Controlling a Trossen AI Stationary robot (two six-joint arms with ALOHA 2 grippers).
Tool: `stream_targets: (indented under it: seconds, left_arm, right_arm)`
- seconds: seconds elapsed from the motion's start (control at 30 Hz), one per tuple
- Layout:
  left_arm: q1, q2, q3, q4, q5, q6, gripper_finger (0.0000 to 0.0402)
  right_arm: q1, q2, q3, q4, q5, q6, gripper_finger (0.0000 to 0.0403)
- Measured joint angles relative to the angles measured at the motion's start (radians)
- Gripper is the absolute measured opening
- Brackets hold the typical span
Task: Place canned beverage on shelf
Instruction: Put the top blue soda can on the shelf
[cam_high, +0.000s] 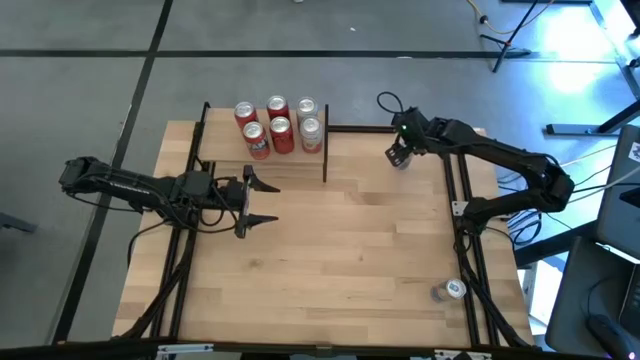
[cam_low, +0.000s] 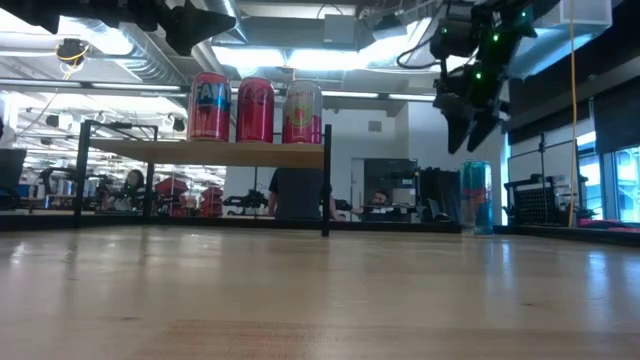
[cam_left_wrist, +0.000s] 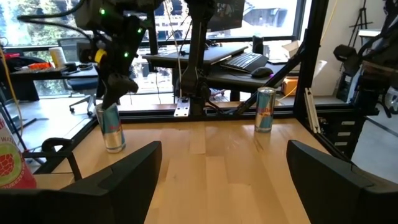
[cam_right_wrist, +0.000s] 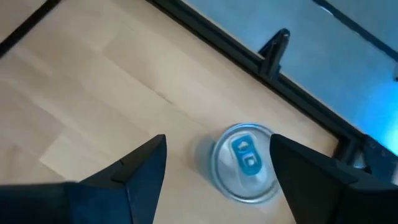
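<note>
A slim silver-and-blue canned beverage (cam_low: 476, 197) stands upright on its base at the table's far right. My right gripper (cam_low: 468, 130) hangs open just above it, slanting down. In the right wrist view the can's top (cam_right_wrist: 245, 163) shows between and below the two fingers, apart from them. The shelf (cam_high: 225, 152) stands at the table's far left and carries several red and pink cans (cam_high: 278, 125). My left gripper (cam_high: 262, 200) waits open and level in front of the shelf, holding nothing.
A second silver-and-blue can (cam_high: 450, 290) stands near the table's right front corner. Black frame rails (cam_high: 462, 215) run along the right edge. Bare tabletop (cam_high: 340, 240) lies between the two arms. A person (cam_low: 297, 195) shows in the room beyond the table.
</note>
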Motion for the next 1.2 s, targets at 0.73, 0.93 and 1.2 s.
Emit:
stream_targets:
  seconds: [0.73, 0.93, 1.2]
  left_arm:
    - [0.000, 0.000, 0.000, -0.002, 0.004, -0.007, 0.0318]
    - [0.000, 0.000, 0.000, -0.002, 0.004, -0.007, 0.0318]
    - [0.000, 0.000, 0.000, -0.001, 0.004, -0.004, 0.0318]
  right_arm:
    - [-0.018, 0.002, -0.066, 0.008, 0.040, -0.020, 0.0388]
    - [-0.032, 0.002, -0.114, 0.061, 0.023, -0.022, 0.0371]
    - [-0.035, 0.002, -0.122, 0.077, 0.001, -0.019, 0.0371]
